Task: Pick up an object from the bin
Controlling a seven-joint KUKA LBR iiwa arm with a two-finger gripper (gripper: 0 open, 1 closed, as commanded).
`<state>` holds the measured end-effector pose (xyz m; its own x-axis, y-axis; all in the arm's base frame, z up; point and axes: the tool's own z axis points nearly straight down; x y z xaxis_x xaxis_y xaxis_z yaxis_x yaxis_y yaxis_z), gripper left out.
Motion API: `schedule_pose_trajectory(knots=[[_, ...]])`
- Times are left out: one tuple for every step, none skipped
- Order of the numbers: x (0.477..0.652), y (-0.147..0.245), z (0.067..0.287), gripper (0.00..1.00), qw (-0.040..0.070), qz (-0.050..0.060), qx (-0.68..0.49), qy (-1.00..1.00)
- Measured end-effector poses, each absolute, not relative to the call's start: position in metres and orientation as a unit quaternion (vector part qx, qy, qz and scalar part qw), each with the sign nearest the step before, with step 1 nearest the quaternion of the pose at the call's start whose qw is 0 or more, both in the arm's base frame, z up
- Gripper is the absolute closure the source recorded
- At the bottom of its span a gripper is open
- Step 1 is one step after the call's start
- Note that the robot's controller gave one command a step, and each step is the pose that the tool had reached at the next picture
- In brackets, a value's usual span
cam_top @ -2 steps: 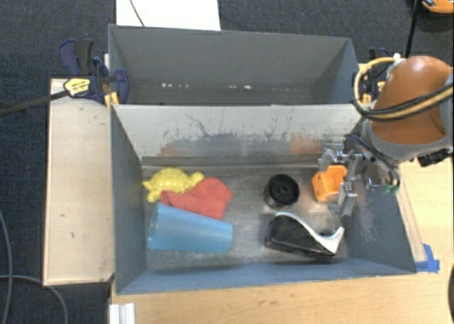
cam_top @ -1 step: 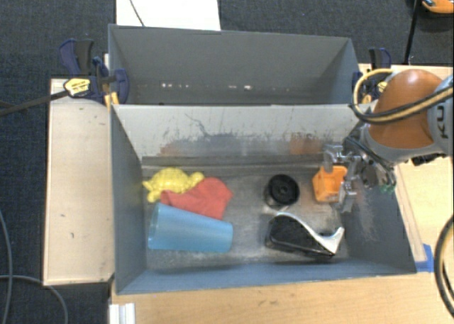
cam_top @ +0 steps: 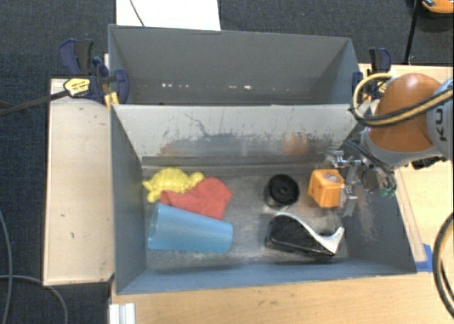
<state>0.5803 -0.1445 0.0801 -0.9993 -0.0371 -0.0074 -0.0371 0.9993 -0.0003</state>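
Observation:
My gripper [cam_top: 349,179] hangs at the right side of the bin, just beside the right face of a small orange block [cam_top: 325,188]. Gripper and block look to be touching or nearly so, but I cannot tell whether the block is held. A black round disc [cam_top: 282,189] lies to the left of the block. Below both lies a black wedge-shaped thing with a white curved edge [cam_top: 301,236], near the bin's front.
At the left of the bin lie a yellow crumpled thing [cam_top: 170,181], a red cloth [cam_top: 206,198] and a light blue cup on its side [cam_top: 188,230]. The arm comes in over the right rim.

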Motion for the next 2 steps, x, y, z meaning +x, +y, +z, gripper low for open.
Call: schedule_pose_trajectory(knots=[[0.584, -0.1479, 0.0723, 0.0, 0.003, 0.0, 0.057, 0.998], [0.5866, -0.141, 0.0707, 0.0, 0.003, 0.0, 0.027, 1.0]])
